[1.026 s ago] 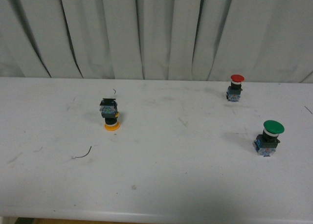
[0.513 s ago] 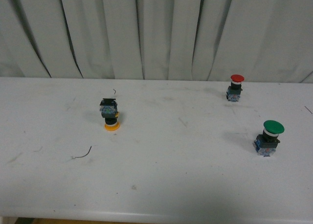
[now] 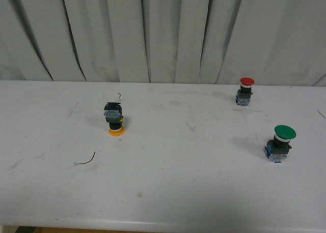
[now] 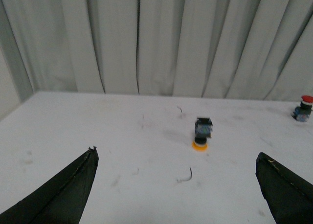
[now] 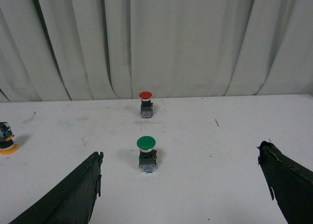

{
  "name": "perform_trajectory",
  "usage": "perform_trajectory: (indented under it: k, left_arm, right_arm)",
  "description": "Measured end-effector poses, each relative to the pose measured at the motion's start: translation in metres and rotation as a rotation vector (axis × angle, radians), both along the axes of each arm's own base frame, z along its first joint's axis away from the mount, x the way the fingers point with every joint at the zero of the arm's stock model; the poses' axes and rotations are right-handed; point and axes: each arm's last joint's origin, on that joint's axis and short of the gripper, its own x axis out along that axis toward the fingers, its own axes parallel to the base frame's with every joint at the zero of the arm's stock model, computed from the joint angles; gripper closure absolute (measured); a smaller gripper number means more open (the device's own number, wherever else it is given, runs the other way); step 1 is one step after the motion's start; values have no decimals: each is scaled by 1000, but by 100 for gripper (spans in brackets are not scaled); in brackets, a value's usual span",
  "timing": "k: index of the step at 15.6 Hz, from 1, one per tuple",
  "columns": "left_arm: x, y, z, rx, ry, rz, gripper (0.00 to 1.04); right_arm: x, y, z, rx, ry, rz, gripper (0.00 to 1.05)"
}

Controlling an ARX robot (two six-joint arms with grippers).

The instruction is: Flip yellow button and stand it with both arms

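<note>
View from the front: we see the yellow button [image 3: 115,122] cap-down on the table [image 3: 178,182], left of centre, nearer the far edge. Left wrist: we find the left gripper [image 4: 176,153] spread, empty. Right wrist: the right gripper [image 5: 181,150] likewise gapes, empty.

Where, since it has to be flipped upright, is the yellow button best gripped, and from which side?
Probably the squarish contact block, from above: the yellow button stands upside down on its cap, so the block's flat sides are uppermost and free, while the round cap lies against the table.
</note>
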Motion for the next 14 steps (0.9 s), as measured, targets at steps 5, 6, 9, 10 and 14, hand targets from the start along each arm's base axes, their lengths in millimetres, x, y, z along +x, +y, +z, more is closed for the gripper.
perform_trajectory:
  k: [5,6,9,10,14]
  left_arm:
    - [26,-7,33,-274,162,-33,7]
    - [39,-5,36,-279,163,-30,7]
    - [90,-14,46,-231,184,-82,7]
    - [124,-18,52,-194,191,-84,7]
    - [218,-32,22,-147,415,-73,7]
  right_arm:
    - [0,0,0,0,-1,0,6]
    - [0,0,0,0,-1,0,6]
    - [0,0,0,0,0,0,6]
    - [0,0,0,0,0,0,6]
    - [0,0,0,0,0,0,6]
